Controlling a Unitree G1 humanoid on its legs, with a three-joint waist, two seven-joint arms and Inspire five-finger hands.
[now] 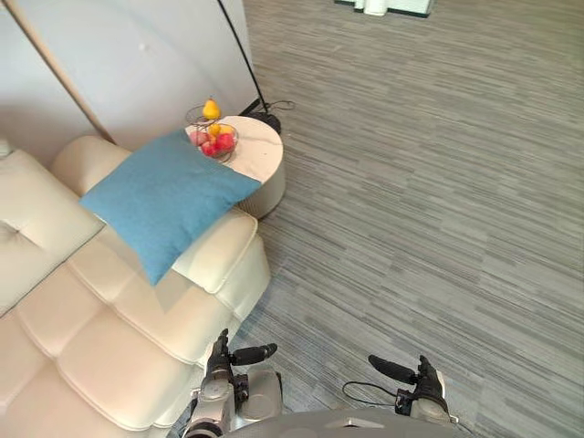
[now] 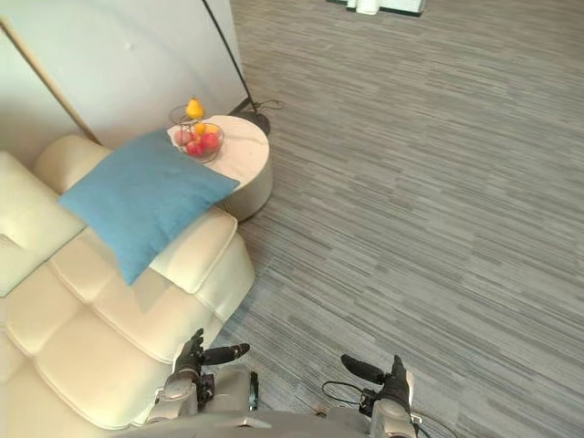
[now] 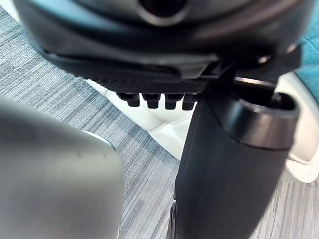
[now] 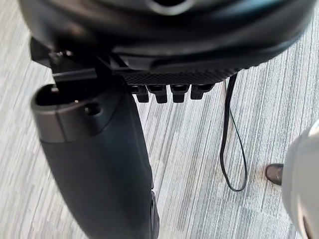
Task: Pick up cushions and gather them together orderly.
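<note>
Blue square cushion [image 1: 169, 203] on tufted cream sofa [image 1: 119, 338].
Rests tilted just beside round worktop [image 1: 260, 155]; left hand [image 1: 222, 358], right hand [image 1: 424, 381] low over striped carpet [image 1: 411, 182], straight-fingered, relaxed, holding nothing.

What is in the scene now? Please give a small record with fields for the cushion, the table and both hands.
cushion: blue, one, lying tilted on the sofa, at its end by the table
table: round, beside the sofa, bears a fruit bowl
left hand: low, by the sofa's front, open, empty
right hand: low, over the floor, open, empty
progress: cushion not yet picked up
</note>
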